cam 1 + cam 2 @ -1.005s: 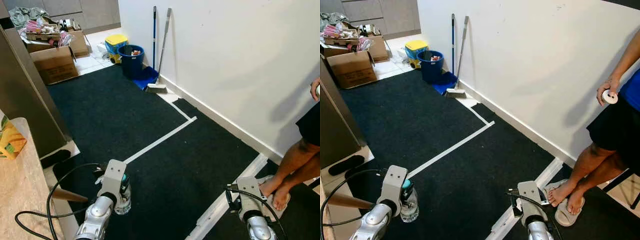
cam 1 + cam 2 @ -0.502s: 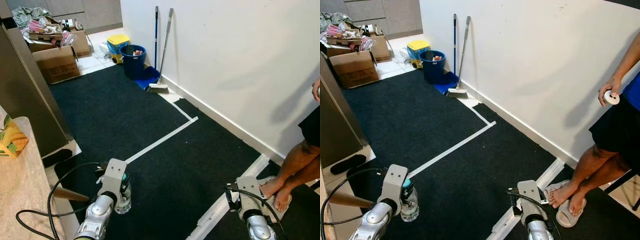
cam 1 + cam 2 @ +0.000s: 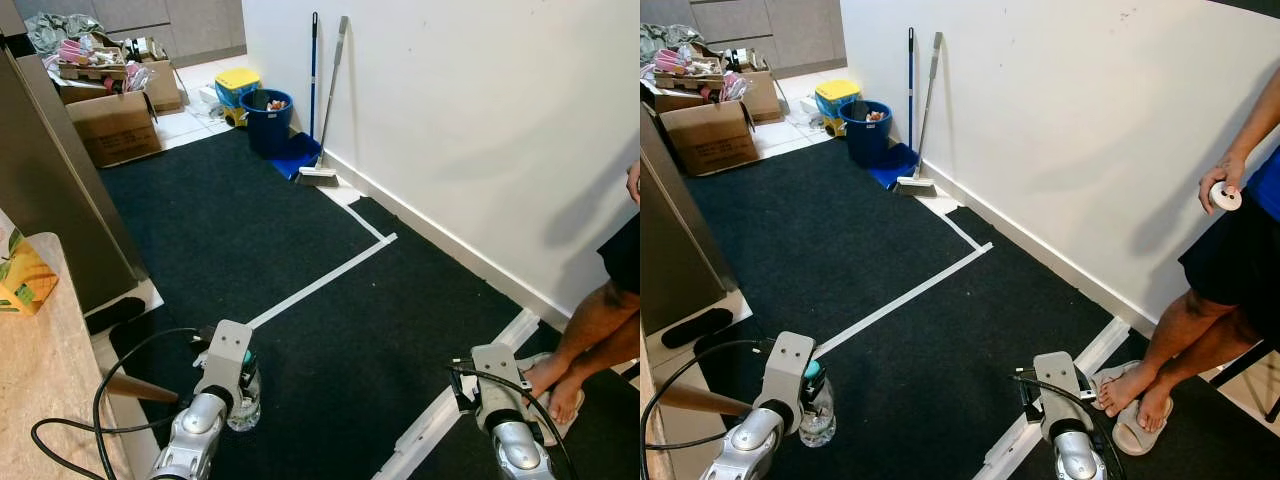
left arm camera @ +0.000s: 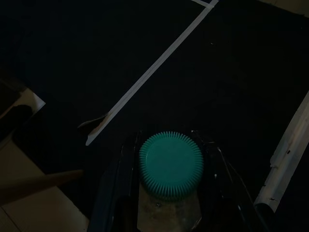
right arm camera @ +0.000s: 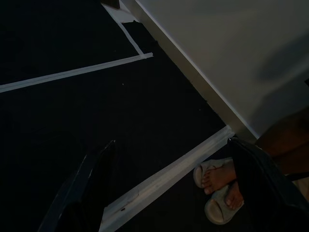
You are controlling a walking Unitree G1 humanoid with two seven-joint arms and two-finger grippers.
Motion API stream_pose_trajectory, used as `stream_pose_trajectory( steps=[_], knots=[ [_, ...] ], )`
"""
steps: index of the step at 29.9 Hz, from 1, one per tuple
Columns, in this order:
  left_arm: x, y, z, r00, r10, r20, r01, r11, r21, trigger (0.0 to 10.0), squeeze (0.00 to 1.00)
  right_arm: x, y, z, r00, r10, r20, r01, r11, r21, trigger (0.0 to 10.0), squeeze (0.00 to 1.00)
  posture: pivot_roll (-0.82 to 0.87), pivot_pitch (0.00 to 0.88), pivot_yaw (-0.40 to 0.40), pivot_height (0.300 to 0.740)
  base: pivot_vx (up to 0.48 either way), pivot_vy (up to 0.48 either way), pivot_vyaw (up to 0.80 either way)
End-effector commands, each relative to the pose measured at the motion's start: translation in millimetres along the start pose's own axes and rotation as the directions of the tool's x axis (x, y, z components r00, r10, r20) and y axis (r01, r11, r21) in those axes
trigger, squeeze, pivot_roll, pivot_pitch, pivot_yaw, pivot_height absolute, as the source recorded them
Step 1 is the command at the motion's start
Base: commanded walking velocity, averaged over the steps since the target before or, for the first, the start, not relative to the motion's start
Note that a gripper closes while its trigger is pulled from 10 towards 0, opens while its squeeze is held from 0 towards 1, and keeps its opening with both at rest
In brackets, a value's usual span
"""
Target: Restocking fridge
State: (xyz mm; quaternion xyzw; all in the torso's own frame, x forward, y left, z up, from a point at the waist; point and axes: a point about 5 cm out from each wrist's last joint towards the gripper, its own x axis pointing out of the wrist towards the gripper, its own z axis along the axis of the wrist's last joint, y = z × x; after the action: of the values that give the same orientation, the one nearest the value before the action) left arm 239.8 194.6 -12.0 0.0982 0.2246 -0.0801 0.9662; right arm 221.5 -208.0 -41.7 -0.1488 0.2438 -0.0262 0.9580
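Left pincer (image 4: 169, 193) clamped on clear bottle (image 3: 818, 412), teal cap (image 4: 170, 164), held at 7 o'clock over black carpet (image 3: 260, 240). No readable label. Right pincer (image 5: 169, 188) spread wide, empty, 5 o'clock.

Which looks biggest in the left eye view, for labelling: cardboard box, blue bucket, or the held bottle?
1. Cardboard box.
2. Blue bucket.
3. Bottle, mostly hidden behind the left gripper.
Bucket and bottle rank loosely: the bottle is nearer the camera yet mostly covered.

Clear plastic bottle (image 3: 818, 412) (ribbed teal cap (image 4: 170, 164)) above matt dark carpet (image 3: 240, 240).
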Motion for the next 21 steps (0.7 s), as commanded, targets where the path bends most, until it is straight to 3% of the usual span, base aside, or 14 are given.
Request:
stream_pose_trajectory(
  steps=[1,10,13,21],
  knots=[
    [0.4,-1.1,1.7,1.0,-0.003,0.014,0.003,1.0,0.014,10.0,0.0,-2.3,-2.0,-6.5,1.0,-0.002,-0.03,0.002,1.0,-0.005,10.0,0.0,0.08,0.0,-0.078,0.74,0.0,0.0,0.0],
    [0.1,-3.2,4.7,0.999,-0.017,0.034,0.017,1.0,0.0,10.0,0.0,-2.4,-4.3,-7.0,1.0,-0.004,-0.031,0.004,1.0,-0.009,10.0,0.0,0.07,0.0,-0.08,0.74,0.0,0.0,0.0],
    [1.3,-0.8,7.8,0.999,-0.001,0.041,0.005,0.997,-0.079,10.0,0.0,-1.7,-4.2,-5.5,1.0,-0.006,-0.025,0.006,1.0,-0.006,10.0,0.0,0.07,0.0,-0.077,0.74,0.0,0.0,0.0],
    [2.8,1.7,11.6,0.999,0.007,0.051,-0.002,0.995,-0.098,10.0,0.0,-2.5,-0.3,-7.0,0.999,0.008,-0.033,-0.009,1.0,-0.01,10.0,0.0,0.08,0.0,-0.083,0.74,0.0,0.0,0.0]
  ],
)
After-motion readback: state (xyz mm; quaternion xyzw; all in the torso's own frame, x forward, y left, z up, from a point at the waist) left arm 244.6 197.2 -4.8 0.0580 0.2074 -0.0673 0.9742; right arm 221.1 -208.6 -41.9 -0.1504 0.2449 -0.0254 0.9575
